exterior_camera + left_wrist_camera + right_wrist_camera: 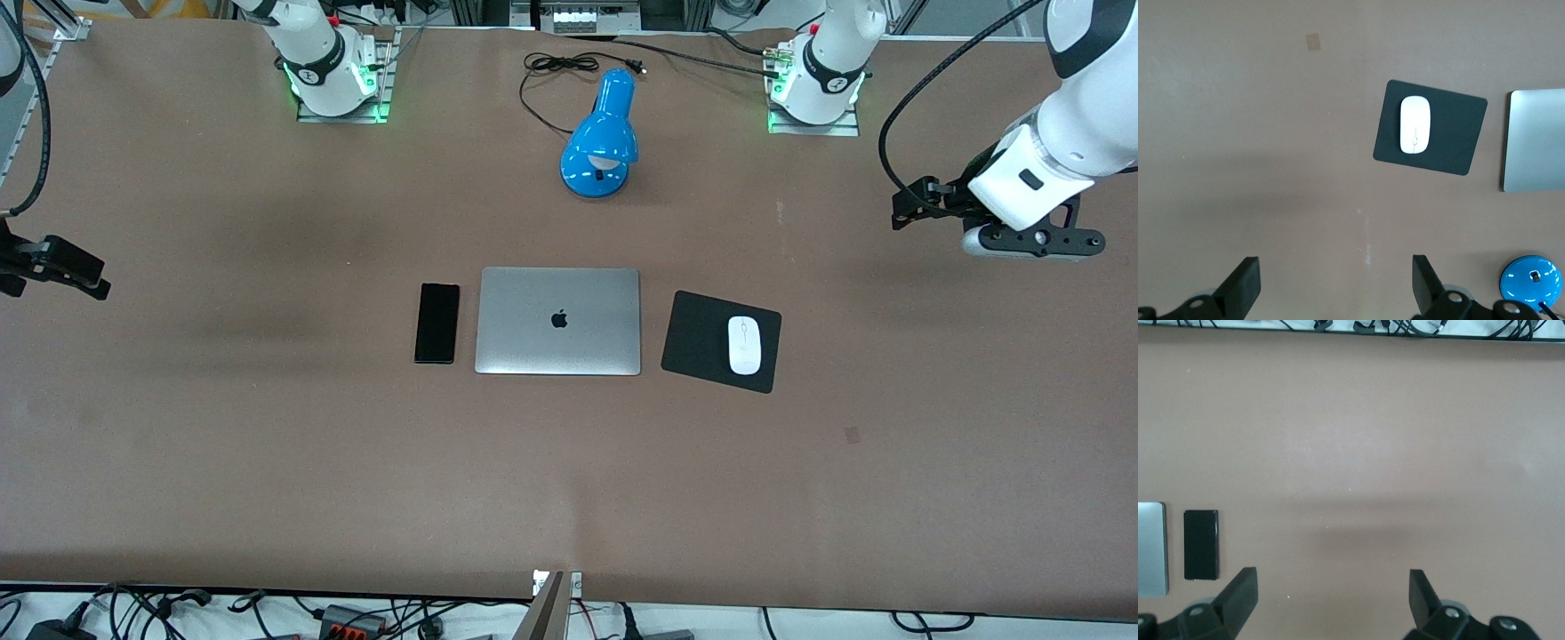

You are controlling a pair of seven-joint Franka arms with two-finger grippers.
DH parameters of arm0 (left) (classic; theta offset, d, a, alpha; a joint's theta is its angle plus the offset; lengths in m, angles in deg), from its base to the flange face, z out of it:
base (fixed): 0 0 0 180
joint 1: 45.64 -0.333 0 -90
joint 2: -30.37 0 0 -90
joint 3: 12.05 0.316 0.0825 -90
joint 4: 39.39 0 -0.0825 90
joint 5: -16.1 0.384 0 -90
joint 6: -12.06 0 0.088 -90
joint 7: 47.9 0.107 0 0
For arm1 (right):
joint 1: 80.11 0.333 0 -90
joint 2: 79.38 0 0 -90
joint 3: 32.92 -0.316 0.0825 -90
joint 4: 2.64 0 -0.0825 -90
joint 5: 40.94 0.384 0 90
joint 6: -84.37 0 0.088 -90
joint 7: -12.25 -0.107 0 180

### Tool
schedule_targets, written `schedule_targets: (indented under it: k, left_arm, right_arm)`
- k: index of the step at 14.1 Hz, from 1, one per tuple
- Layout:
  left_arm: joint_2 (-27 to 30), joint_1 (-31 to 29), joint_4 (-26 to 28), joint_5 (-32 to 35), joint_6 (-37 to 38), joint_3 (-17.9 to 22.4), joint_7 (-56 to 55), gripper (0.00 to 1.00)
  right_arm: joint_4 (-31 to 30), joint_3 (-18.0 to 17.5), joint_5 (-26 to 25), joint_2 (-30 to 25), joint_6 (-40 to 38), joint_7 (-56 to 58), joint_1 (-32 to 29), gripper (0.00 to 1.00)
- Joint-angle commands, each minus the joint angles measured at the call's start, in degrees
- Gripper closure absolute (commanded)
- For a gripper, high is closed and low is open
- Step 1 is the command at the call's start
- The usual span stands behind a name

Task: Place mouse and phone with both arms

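Note:
The white mouse (pixel 744 345) lies on a black mouse pad (pixel 702 342), beside the closed silver laptop (pixel 558 321) toward the left arm's end. The black phone (pixel 436 323) lies flat beside the laptop toward the right arm's end. My left gripper (pixel 914 206) hangs open and empty over bare table near the left arm's end; its wrist view shows the mouse (pixel 1415 125) well ahead of the gripper (pixel 1336 283). My right gripper (pixel 84 280) hangs open and empty over bare table at the right arm's end; its wrist view shows the phone (pixel 1201 544) off to one side of the gripper (pixel 1333 597).
A blue desk lamp (pixel 600 142) with a black cable (pixel 560 67) lies between the arm bases, farther from the front camera than the laptop. The lamp (pixel 1531 279) and the laptop (pixel 1536 140) show in the left wrist view. A small tape patch (pixel 852 434) marks the table.

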Motion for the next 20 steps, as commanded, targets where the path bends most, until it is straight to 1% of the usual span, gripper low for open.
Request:
schedule_targets:
  k: [1,3,4,5,8,9,11,18,20]
  left_arm:
    - [0.1,-0.7,-1.4,-1.5,0.5,-0.6,1.4,0.0]
    - [0.2,-0.9,-1.5,-1.5,2.1,0.0,2.0,0.0]
    - [0.3,-2.0,-1.3,-1.5,3.0,0.0,2.3,0.0]
    - [0.3,-2.7,-1.5,-1.6,3.1,0.0,2.3,0.0]
    - [0.3,-2.7,-1.5,-1.6,3.1,-0.8,1.5,0.0]
    - [0.3,-2.7,-1.7,-1.7,2.8,-0.8,1.5,0.0]
    - [0.3,-2.7,-2.1,-1.7,3.1,-0.8,1.5,0.0]
    - [0.1,-2.8,-2.4,-1.6,3.2,-0.7,2.2,0.0]
    - [0.1,-2.8,-2.4,-1.6,3.4,-0.7,2.3,0.0]
  right_arm:
    - [-10.4,0.3,0.5,-5.6,5.2,1.6,0.5,0.0]
    - [-17.8,0.2,0.2,-9.3,9.7,1.8,0.5,0.0]
    - [-20.3,0.2,0.3,-10.5,10.6,1.8,0.3,0.0]
    - [-21.2,0.3,0.3,-10.9,10.5,1.8,0.2,0.0]
    - [-20.2,0.3,0.5,-10.8,9.2,1.8,0.2,0.0]
    - [-18.6,0.3,0.8,-10.4,9.0,1.8,0.0,0.0]
    - [-17.7,0.3,0.8,-10.5,6.2,1.1,0.1,0.0]
    - [-17.2,0.2,0.7,-10.5,5.0,1.1,0.3,0.0]
    - [-17.2,0.0,0.8,-10.7,5.1,1.1,-1.0,0.0]
